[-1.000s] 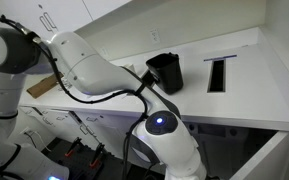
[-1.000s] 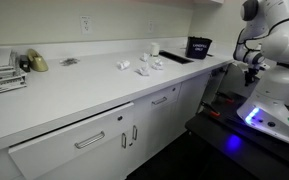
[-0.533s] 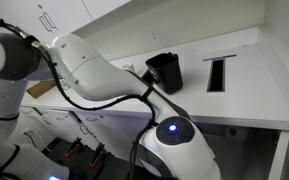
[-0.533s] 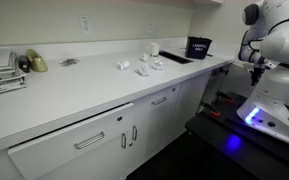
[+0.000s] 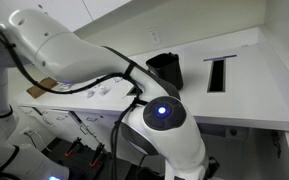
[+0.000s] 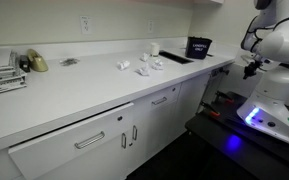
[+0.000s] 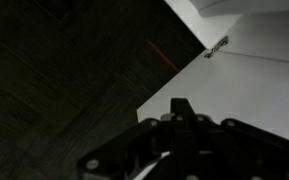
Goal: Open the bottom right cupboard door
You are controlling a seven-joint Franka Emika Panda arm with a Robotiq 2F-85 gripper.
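Note:
The bottom right cupboard door (image 6: 156,128) is a flat white base-cabinet door under the counter, with a short vertical silver handle (image 6: 134,133) near its upper corner. It looks open. Its matching door (image 6: 112,152) sits beside it. My gripper (image 6: 250,67) hangs close by the door, beyond the counter's end, touching nothing. In the wrist view the gripper (image 7: 181,104) is dark, with fingers together and nothing between them. It is above a white panel (image 7: 244,90) with a small silver fitting (image 7: 217,46); I cannot tell what that panel is.
A white counter (image 6: 84,85) holds a black bin (image 6: 198,46), crumpled white items (image 6: 144,64) and papers (image 6: 2,70). The bin (image 5: 166,70) and a sink slot (image 5: 216,75) also show behind my arm. A dark floor (image 7: 64,80) lies below. The robot base (image 6: 264,115) glows blue.
My arm has swung, filling more of one exterior view. The gripper has risen slightly. The bottom right cupboard door has swung further open.

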